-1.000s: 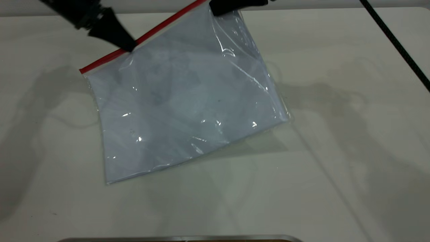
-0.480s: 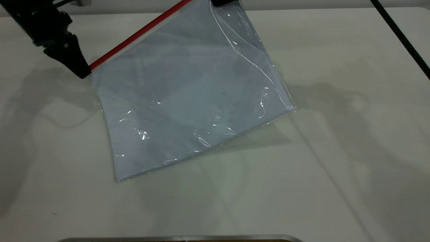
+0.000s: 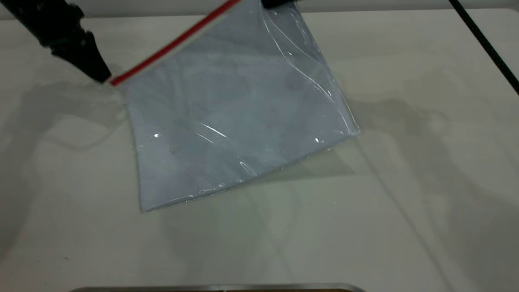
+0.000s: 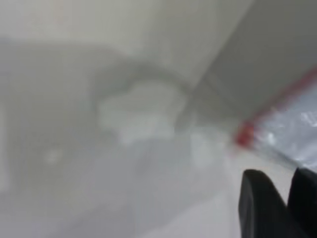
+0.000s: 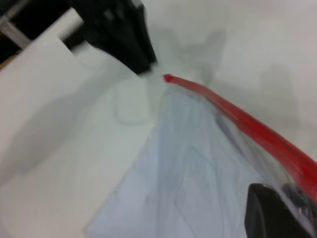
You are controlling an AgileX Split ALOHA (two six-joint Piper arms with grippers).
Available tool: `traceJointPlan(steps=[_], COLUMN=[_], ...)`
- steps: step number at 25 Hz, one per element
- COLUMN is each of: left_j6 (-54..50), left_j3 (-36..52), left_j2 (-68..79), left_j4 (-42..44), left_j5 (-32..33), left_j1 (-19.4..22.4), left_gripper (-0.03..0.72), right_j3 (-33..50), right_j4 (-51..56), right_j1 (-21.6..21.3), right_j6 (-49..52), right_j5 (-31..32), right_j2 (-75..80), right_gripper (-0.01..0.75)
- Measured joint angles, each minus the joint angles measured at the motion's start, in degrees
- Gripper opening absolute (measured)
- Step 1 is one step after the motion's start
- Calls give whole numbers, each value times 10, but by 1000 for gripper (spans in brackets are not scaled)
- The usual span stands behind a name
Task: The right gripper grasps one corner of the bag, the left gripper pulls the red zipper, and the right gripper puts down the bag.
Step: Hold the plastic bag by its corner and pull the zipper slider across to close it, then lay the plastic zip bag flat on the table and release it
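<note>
Exterior view: left tool beside red zipper end.

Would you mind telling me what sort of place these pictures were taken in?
Probably a robotics lab bench: a plain off-white table, with the black left pincer beside the thin red zipper of a large clear plastic bag whose top corner the black right pincer holds up.

Left gripper black and tapered; right gripper black; black braided cable trails
</note>
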Motion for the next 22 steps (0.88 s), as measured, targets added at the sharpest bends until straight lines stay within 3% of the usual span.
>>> traceJointPlan(steps=[6,10,14,16,19,22], left_j6=[0,12,40,43,43,18], left_j3=[0,0,0,0,0,1], left_j2=[-79,-136,-188,-212,-256,-303], left_j4=[-85,-158,-229,-251,-257,-255], left_j5=[21,85,134,134,134,134], left_j1=[2,2,2,2,2,2], left_gripper=[396,422,425,426,426,426], right_j3=[0,0,0,0,0,0], right_j4=[6,-46,-219,-329,-502,-641], right_j1=[-2,-2,-2,-3,-6,-8], right_j6=[7,45,131,240,448,654], right_j5=[-55,-153,-228,-239,-189,-43], right_j2=[44,74,84,79,61,17], right_gripper=[113,294,467,498,509,509])
